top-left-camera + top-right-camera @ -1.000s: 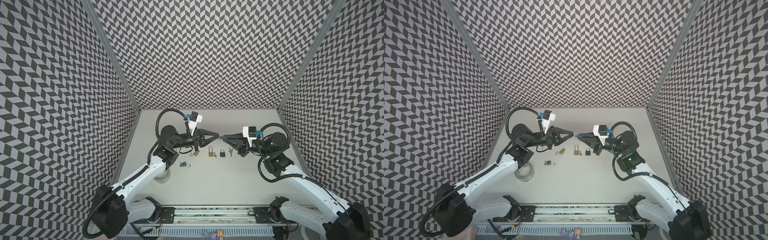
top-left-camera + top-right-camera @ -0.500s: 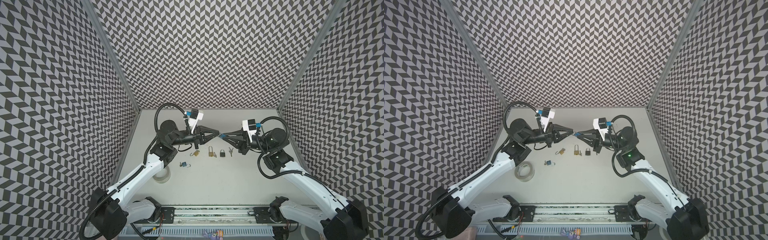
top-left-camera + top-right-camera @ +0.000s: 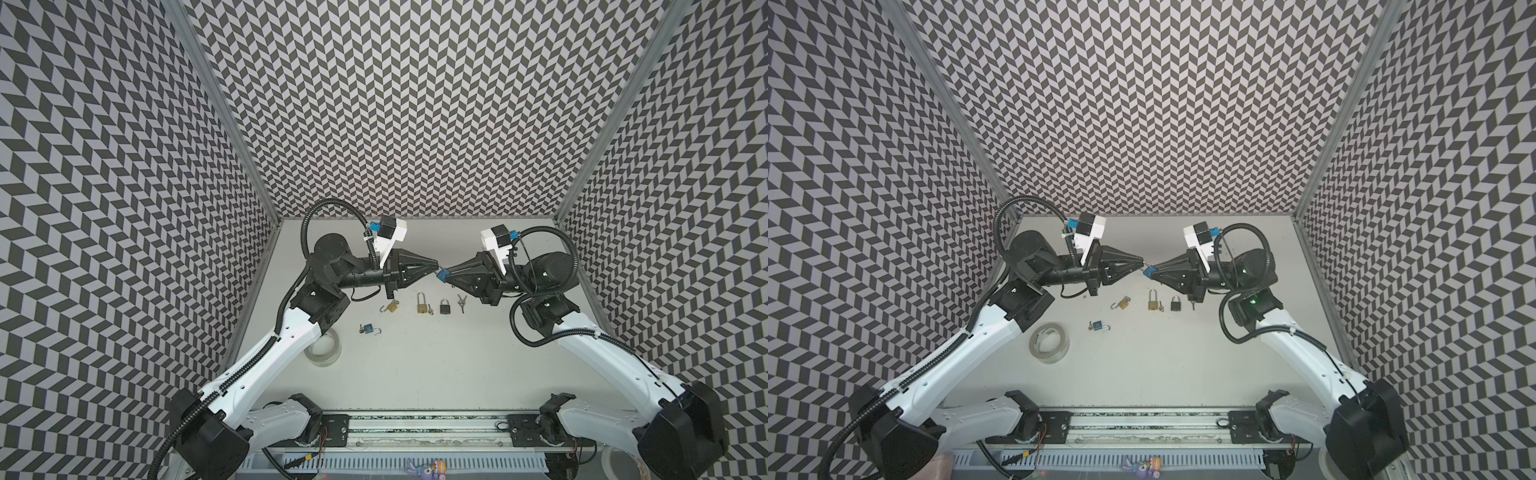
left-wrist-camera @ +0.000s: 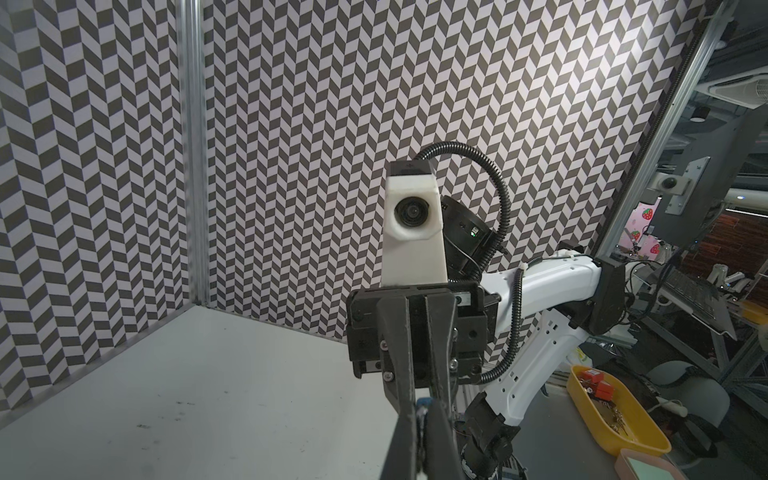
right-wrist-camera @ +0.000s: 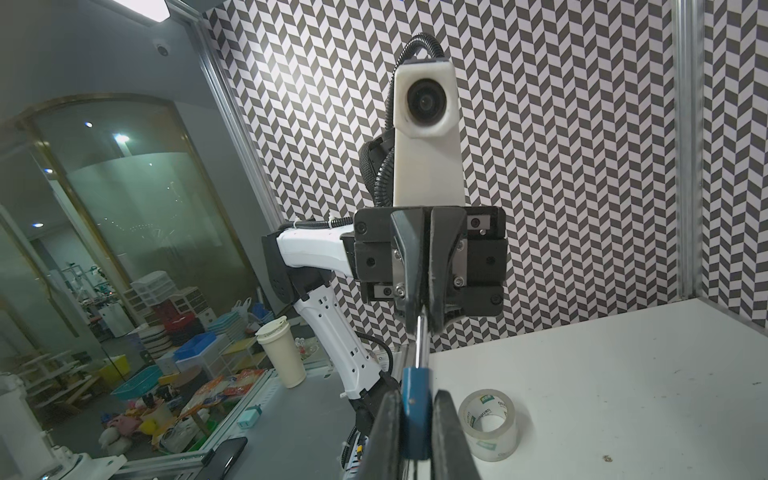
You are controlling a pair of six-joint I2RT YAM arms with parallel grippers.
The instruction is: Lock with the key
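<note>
Both arms hold their grippers up over the table [image 3: 415, 374], tip to tip. My right gripper [image 3: 446, 276] [image 5: 415, 399] is shut on a blue padlock [image 5: 415, 386] [image 3: 1149, 272], whose body stands edge-on between the fingers. Its thin silver shackle runs from the padlock into my left gripper [image 3: 435, 263] [image 4: 424, 409], which is shut on it. In the left wrist view the metal shows as a pale sliver between the fingers, with the padlock's blue edge [image 4: 424, 400] just past the tips. How deep the shackle sits in the padlock is hidden.
On the table below lie an open brass padlock [image 3: 390, 306], a long-shackled brass padlock [image 3: 421, 303], a black padlock [image 3: 445, 306], loose keys [image 3: 461, 302] and a small blue open padlock [image 3: 368, 329]. A tape roll [image 3: 322, 349] sits front left. Patterned walls close three sides.
Both arms have lifted slightly and their elbows have shifted, the left toward the front and the right toward the back wall. The two gripper tips stay together and both grips are the same.
</note>
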